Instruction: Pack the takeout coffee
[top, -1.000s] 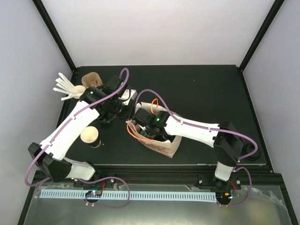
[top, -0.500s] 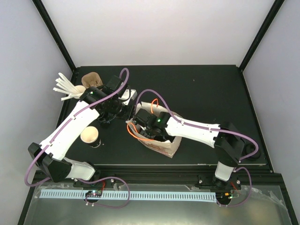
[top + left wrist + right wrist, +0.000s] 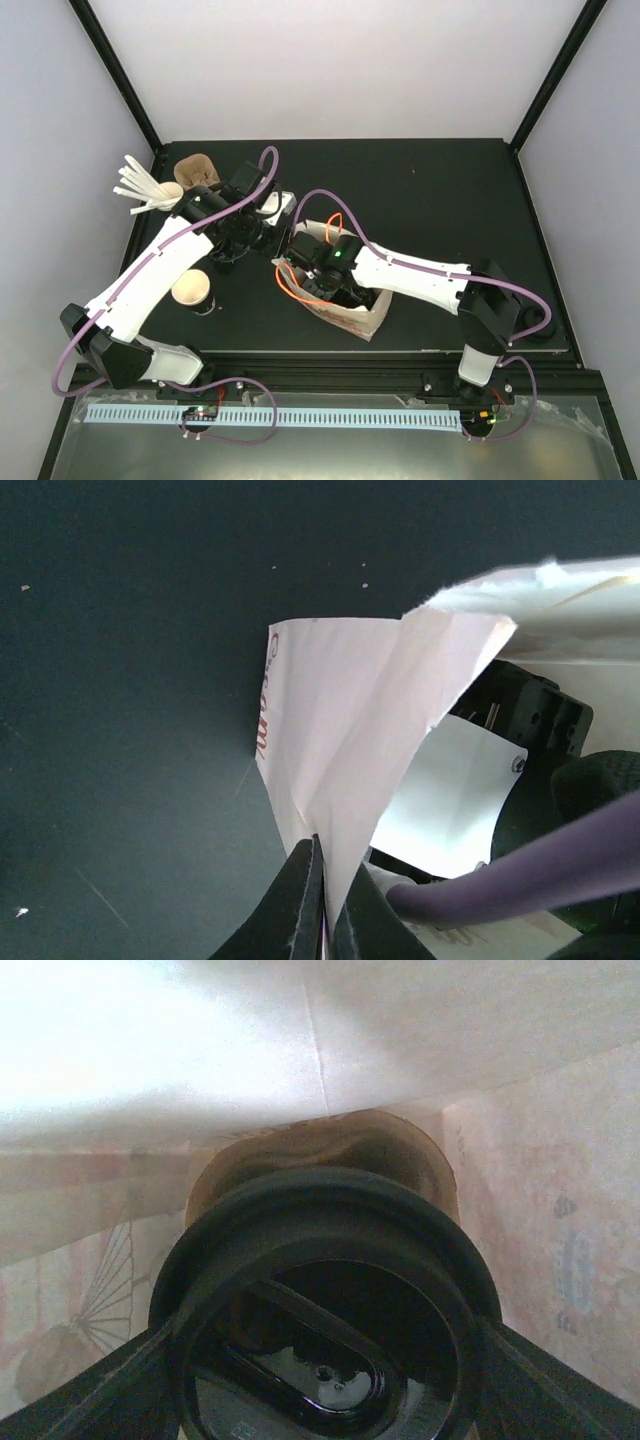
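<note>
- Left end effector (image 3: 328, 868): clenched on the upper edge of the white paper bag (image 3: 340, 720). The two fingers meet with a fold of paper pinched between them, and that side of the bag mouth is drawn up and outward.
- Paper bag: stands on the black counter (image 3: 430, 220) between the two arms, mouth open. Red lettering runs down the outer face on the left arm's side.
- Right end effector (image 3: 320, 1360): inside the bag, jaws spread wide and grasping the lidded cup (image 3: 320, 1260). One finger bears on each side of the round black lid.
- Lidded cup: within the bag, with white bag walls on all sides in the right wrist view. A brown pulp carrier (image 3: 330, 1145) sits directly behind it, against the bag's inner wall. Whether the cup rests on the bag floor cannot be told.
- In the overhead view the right arm's wrist fills the bag mouth and hides the cup.
- Open cup (image 3: 190, 290): black with a tan inside and no lid, standing upright on the counter near the left arm, apart from the bag.
- Far left corner of the counter: a second pulp carrier (image 3: 195, 170), with white stirrer sticks (image 3: 138, 185) fanned out just beside it.
</note>
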